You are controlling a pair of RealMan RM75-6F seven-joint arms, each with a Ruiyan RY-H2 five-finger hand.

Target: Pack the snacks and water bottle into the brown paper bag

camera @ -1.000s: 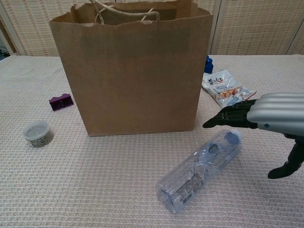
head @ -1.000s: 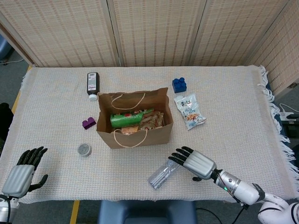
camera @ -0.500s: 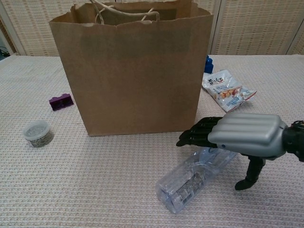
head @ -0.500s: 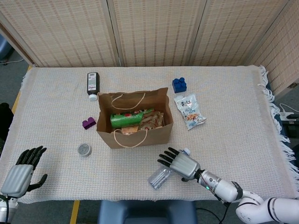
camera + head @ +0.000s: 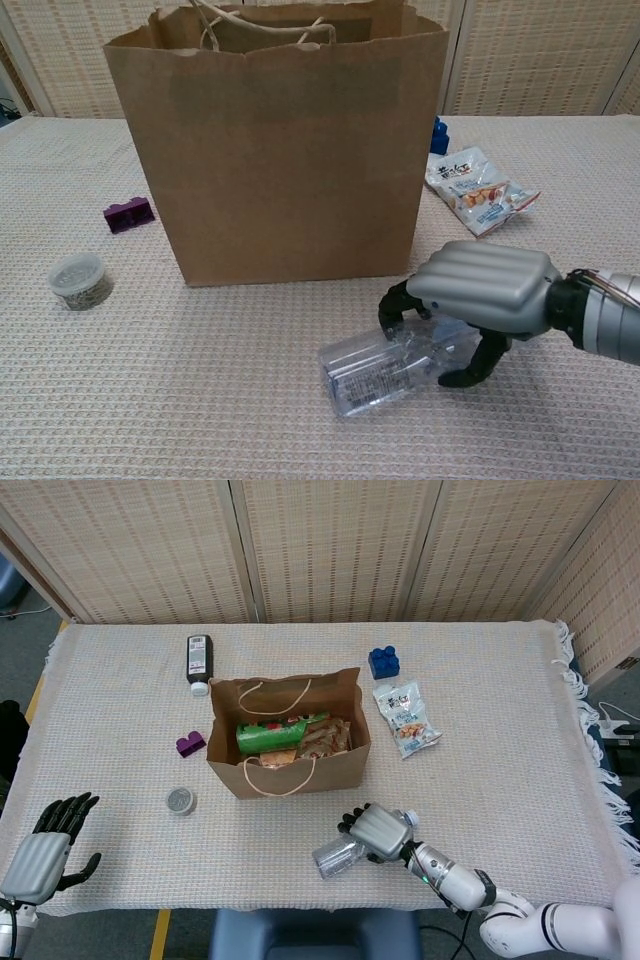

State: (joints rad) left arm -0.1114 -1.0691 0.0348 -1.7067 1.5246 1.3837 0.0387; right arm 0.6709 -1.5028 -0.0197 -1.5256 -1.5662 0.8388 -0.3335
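Resting at the 7 o'clock table corner, left hand holds nothing, fingers spread apart. Brown paper bag stands upright mid-table, already holding snacks. At its 5 o'clock, water bottle lies on its side with right hand curled over it, fingers wrapped around. Snack packet lies at the bag's 3 o'clock. Step: grasping bottle. Next likely needs a firm lift over the bag's rim.

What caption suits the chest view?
Right hand closes its fingers around the water bottle lying before the brown paper bag.
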